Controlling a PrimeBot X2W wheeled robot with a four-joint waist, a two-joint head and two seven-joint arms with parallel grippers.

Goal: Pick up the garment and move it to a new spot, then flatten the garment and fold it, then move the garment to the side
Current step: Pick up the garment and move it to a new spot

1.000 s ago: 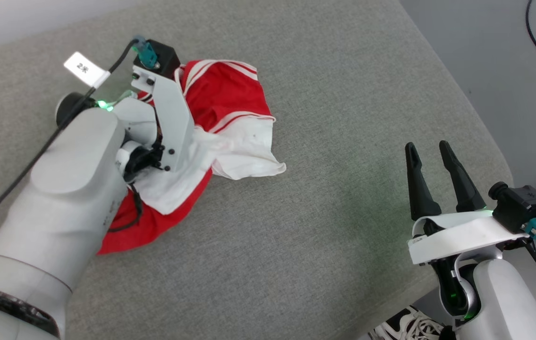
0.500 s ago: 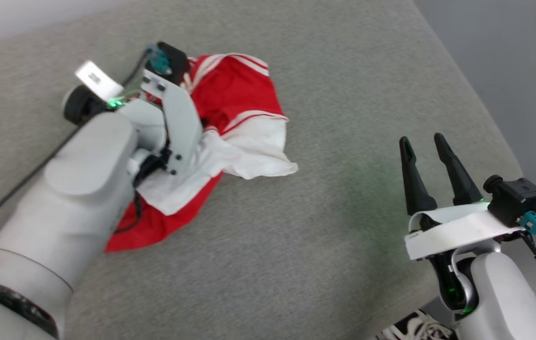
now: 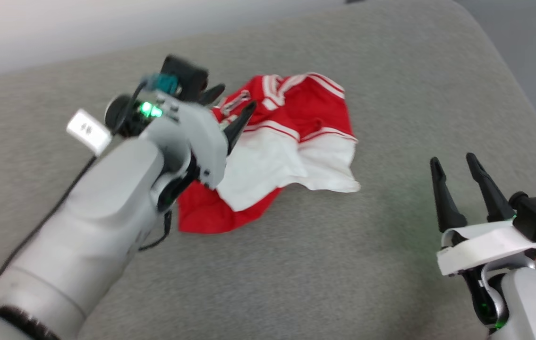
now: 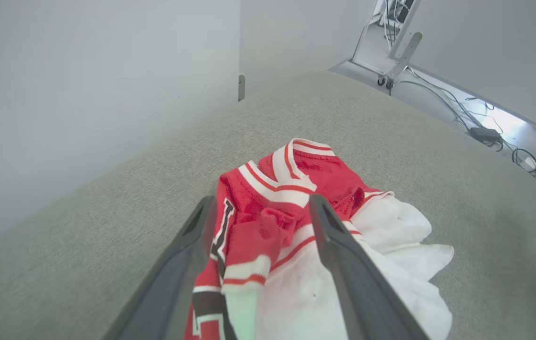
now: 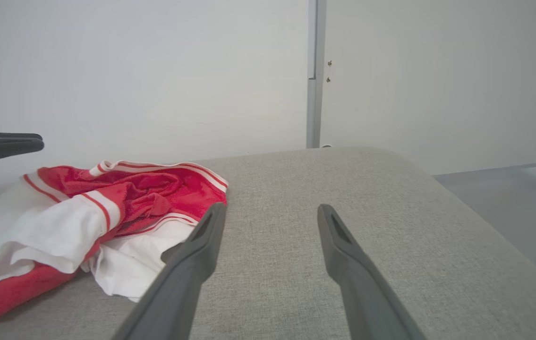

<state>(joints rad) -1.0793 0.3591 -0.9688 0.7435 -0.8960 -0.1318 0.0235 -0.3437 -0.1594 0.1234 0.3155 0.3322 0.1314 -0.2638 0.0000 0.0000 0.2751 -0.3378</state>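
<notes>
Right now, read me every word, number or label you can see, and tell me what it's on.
Nothing reads clearly.
White paper tag on the left arm: dark marks, too blurred to read.
Black white-outlined lettering on the crumpled red and white fabric jersey: only partial strokes show, unreadable.

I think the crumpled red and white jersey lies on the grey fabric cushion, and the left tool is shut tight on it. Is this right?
Not quite. The crumpled red and white jersey does lie on the grey fabric cushion, but the left tool is open, not shut. The left wrist view shows its two dark fingers spread wide apart, with the cloth seen between them.
</notes>
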